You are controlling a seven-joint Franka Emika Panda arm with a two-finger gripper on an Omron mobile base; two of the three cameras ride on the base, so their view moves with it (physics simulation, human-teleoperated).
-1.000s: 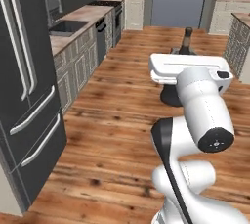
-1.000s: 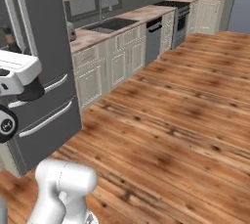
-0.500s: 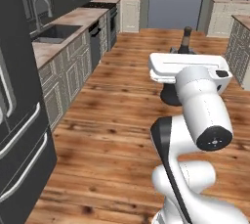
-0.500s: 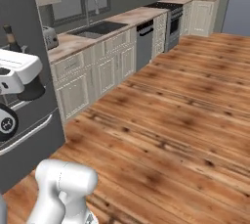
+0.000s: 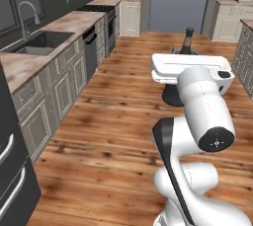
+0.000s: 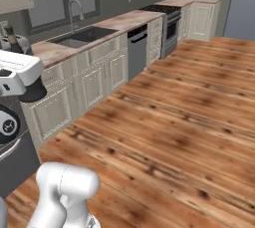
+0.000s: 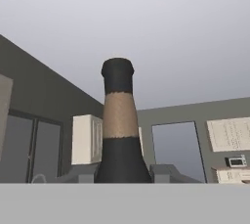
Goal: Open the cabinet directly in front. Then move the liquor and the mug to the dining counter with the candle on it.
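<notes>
Between hand [image 7: 123, 181] jaws: liquor [image 7: 119, 135] clamped; dark glossy bottle, tan-banded narrow neck.

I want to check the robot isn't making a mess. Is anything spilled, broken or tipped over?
Nothing stands out. The liquor stands upright in the gripper, its dark neck poking up above the white hand. The wood floor shows no spill, and the sink counter looks tidy.

The liquor [image 5: 188, 40] shows just its neck above the arm [image 5: 197, 92]; its lower body shows below the hand, and the gripper's finger tips show on either side.
</notes>
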